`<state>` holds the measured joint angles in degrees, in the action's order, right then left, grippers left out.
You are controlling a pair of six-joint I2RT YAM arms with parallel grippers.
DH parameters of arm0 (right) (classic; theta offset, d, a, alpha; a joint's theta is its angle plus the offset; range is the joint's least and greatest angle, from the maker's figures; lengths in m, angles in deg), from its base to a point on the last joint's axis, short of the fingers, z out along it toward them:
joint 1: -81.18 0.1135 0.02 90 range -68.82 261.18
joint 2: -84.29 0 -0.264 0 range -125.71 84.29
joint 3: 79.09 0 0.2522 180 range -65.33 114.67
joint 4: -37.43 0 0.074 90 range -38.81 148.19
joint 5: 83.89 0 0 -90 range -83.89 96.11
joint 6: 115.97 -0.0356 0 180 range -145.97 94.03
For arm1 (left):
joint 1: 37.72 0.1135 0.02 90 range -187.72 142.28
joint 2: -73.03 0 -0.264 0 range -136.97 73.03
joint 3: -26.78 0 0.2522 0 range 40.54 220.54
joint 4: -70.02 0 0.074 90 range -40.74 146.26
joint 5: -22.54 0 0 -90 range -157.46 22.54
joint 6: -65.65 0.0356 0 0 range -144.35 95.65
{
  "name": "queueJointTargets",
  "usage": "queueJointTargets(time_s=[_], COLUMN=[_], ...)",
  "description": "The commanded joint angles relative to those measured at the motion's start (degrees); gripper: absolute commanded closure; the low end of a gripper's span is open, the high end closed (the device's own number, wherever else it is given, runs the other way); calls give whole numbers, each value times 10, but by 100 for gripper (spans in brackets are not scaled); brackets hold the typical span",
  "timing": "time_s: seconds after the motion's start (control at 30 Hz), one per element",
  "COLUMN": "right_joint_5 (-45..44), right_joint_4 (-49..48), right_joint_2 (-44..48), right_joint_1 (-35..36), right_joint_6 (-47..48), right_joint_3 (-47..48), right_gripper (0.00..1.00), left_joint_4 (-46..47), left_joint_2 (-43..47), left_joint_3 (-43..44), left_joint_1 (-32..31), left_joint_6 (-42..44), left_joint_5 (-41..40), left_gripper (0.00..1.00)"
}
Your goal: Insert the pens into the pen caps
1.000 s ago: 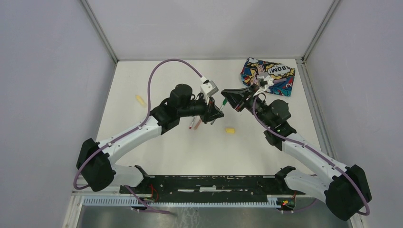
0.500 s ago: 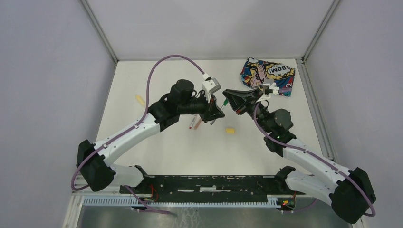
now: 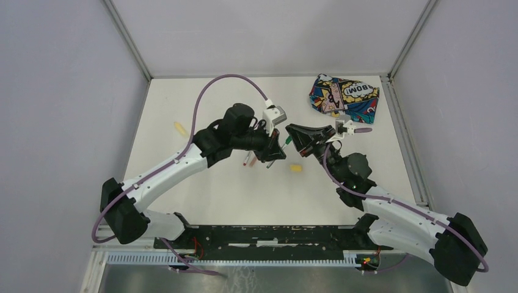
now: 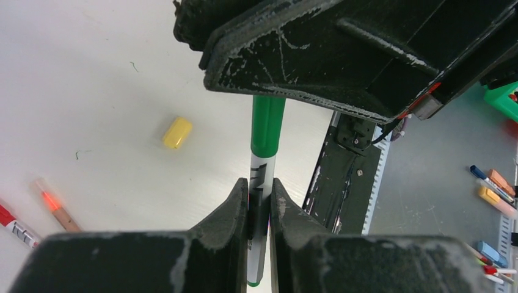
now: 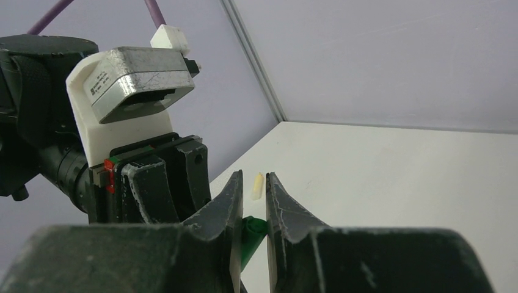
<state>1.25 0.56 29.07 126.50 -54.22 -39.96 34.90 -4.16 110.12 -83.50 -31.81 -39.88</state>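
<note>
Right arm (image 3: 391, 204) nearer | left pincer (image 4: 259, 183) clamps green pen (image 4: 262, 160) | right pincer (image 5: 253, 180) pinches green cap (image 5: 251, 231)

white table (image 3: 201, 183) carries pouch (image 3: 344, 97), yellow cap (image 3: 295, 168), yellow pen (image 3: 179, 128).

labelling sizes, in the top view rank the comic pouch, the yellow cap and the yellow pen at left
1. comic pouch, by far.
2. yellow cap and yellow pen look alike; no ranking.

"BOM!", upside down from above, on the comic-print fabric pouch (image 3: 343, 97)
</note>
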Motion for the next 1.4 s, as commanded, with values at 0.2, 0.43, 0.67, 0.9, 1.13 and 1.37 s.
queueJointTargets(time_s=[0.2, 0.43, 0.67, 0.9, 1.13, 1.37], right_joint_5=[5, -50, -128, -214, -200, -158], right_joint_4=[329, 285, 296, 446, 505, 505], right_joint_2=[66, 97, 138, 107, 80, 56], right_joint_1=[28, 27, 27, 27, 27, 26], right_joint_6=[159, 227, 252, 211, 178, 166], right_joint_3=[143, 230, 193, 156, 127, 116], right_gripper=[74, 46, 37, 37, 35, 34], left_joint_4=[231, 217, 174, 68, -53, -94], left_joint_2=[27, 43, 46, -10, -95, -186], left_joint_3=[13, -67, -102, -62, -6, 8], left_joint_1=[20, 20, 23, 103, 157, 166], left_joint_6=[56, 53, 47, 6, 27, 14], left_joint_5=[-62, -95, -164, -289, -340, -354], left_gripper=[98, 98, 98, 98, 98, 98])
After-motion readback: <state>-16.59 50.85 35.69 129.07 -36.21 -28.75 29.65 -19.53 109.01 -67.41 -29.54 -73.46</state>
